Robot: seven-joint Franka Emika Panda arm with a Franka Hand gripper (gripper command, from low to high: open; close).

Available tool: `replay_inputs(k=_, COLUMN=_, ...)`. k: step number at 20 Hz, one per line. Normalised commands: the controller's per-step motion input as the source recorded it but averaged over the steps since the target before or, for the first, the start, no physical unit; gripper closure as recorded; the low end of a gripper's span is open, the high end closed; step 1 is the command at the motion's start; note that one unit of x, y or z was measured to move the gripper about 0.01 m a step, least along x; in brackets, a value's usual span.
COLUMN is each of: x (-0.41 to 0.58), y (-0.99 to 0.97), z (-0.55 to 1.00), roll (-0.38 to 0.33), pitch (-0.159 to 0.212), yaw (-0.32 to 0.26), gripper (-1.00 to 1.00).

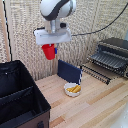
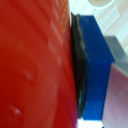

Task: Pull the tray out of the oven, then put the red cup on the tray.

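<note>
**Red cup held aloft, tray waiting off to the exterior view's right**

At the exterior view's left, a large black fabric-sided box (image 1: 20,97) sits over the desk's (image 1: 95,107) near left corner, its top open; the dividers inside show, but what it holds, if anything, cannot be made out.

Moving rightward, the gripper (image 1: 50,50) hangs high above the desk's back edge, clenched on the red cup (image 1: 48,51), which is well clear of the wood. In the wrist view the cup's red wall fills most of the picture and a blue-backed black pad (image 2: 80,75) lies flat against it, so the grip looks firm.

Below and a little right of the cup, an upright dark blue panel (image 1: 69,71) stands on the desk. Just in front of it is a white bowl (image 1: 72,89) holding yellow pieces.

At the far right, the oven (image 1: 114,52) sits near the desk's back right corner. The tray (image 1: 100,70) juts out of its front toward the middle of the desk, its bars bare.

The coming move turns on this: the tray lies to the right of the gripper and lower, its long axis along the oven's front. By my reading the pull-out is done, and carrying the cup across and down remains.
</note>
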Motion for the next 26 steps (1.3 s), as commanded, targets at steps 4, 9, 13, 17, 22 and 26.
replay_inputs(k=4, x=-0.004, y=-0.66, z=0.62, roll=0.044, pitch=0.026, yaw=-0.152, gripper=1.0)
replay_inputs(k=9, x=-0.015, y=-0.75, z=0.48, roll=0.046, pitch=0.025, yaw=-0.122, gripper=1.0)
replay_inputs(k=13, x=-0.008, y=-0.78, z=0.29, roll=0.036, pitch=0.006, yaw=-0.122, gripper=1.0)
replay_inputs(k=17, x=0.0, y=-0.78, z=0.07, roll=0.017, pitch=-0.003, yaw=-0.136, gripper=1.0)
replay_inputs(k=22, x=0.0, y=-0.83, z=0.0, roll=0.003, pitch=-0.035, yaw=-0.13, gripper=1.0)
replay_inputs(k=26, x=0.0, y=-0.89, z=0.0, roll=0.002, pitch=-0.047, yaw=-0.108, gripper=1.0)
